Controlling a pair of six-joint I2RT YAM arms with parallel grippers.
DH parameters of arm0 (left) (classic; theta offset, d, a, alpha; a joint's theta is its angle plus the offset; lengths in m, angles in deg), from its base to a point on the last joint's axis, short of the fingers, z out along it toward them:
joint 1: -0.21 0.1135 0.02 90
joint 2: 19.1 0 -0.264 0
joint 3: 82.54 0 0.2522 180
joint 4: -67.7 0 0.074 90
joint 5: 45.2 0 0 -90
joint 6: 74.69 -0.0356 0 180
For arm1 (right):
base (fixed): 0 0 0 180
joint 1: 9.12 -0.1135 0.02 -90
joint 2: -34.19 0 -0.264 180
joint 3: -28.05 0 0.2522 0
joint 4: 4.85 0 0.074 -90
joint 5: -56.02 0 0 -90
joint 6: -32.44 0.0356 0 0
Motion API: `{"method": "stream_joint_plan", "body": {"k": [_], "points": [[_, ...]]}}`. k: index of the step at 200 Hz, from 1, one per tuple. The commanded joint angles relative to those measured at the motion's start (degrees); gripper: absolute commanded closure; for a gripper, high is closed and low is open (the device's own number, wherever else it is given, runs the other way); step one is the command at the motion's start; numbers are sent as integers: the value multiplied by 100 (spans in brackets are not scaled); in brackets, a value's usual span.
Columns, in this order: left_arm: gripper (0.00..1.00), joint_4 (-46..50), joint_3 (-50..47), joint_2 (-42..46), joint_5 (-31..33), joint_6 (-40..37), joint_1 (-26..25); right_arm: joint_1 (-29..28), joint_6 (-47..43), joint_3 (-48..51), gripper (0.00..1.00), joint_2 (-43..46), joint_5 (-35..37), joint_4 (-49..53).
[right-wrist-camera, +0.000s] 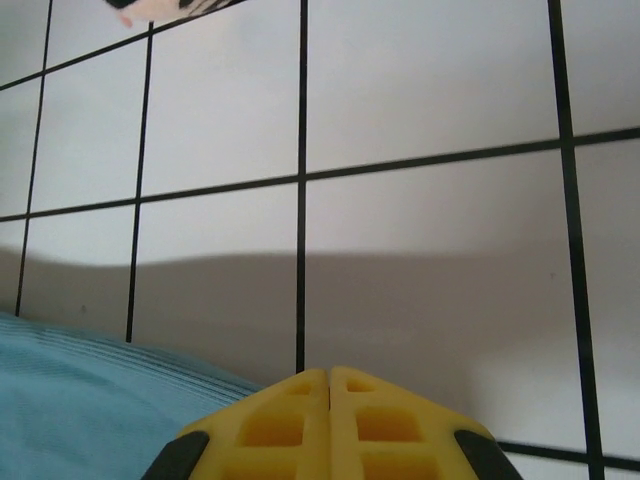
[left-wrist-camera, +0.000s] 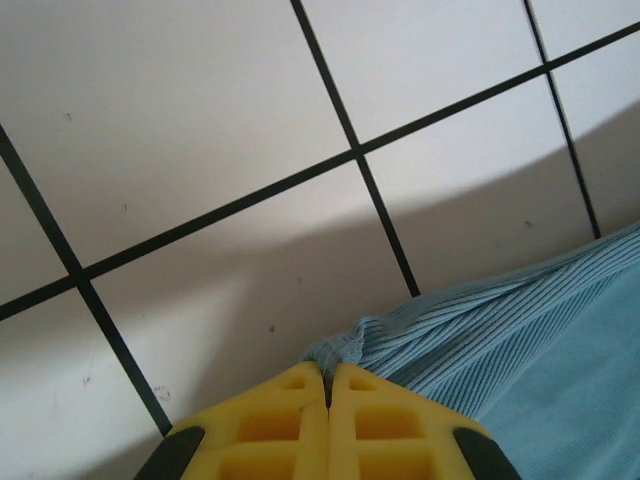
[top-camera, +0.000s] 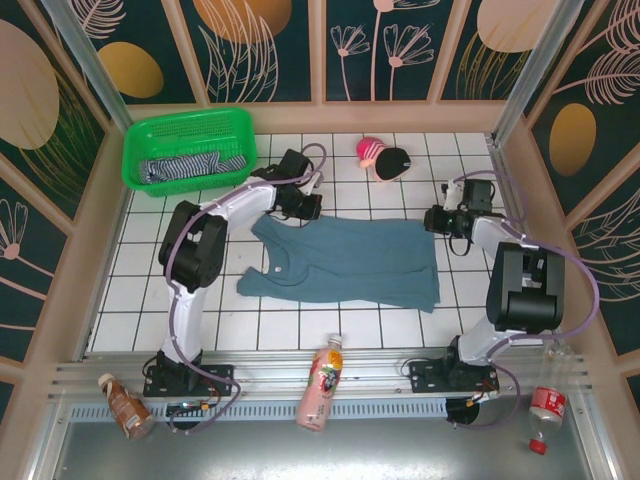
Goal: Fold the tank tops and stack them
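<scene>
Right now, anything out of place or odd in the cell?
Three bottles lie tipped at the near edge: pink bottle across the rail at centre, brown bottle left, clear bottle right. No spill visible.

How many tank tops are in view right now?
2. The blue-grey tank top lies spread on the tiled table between the arms; the striped tank top is bunched inside the green basket at the far left corner. Others could be hidden under it.

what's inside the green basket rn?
The striped tank top lies bunched inside the green basket. The green back wall shows above it. Anything under the cloth is covered, so I can't tell.
</scene>
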Motion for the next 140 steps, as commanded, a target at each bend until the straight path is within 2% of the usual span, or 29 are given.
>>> {"method": "stream_joint_plan", "body": {"k": [1, 39, 109, 140], "points": [[100, -317, -372, 392, -109, -88, -34, 75, 59, 283, 98, 344, -166, -70], [100, -340, -836, 717, -159, -127, -188, 145, 21, 586, 98, 680, -184, 144], [100, -498, -1653, 1285, -93, 102, -483, 211, -215, 929, 99, 1319, 215, 742], [99, -501, -1949, 1460, -14, 159, -521, 207, -271, 837, 99, 1436, 251, 879]]}}
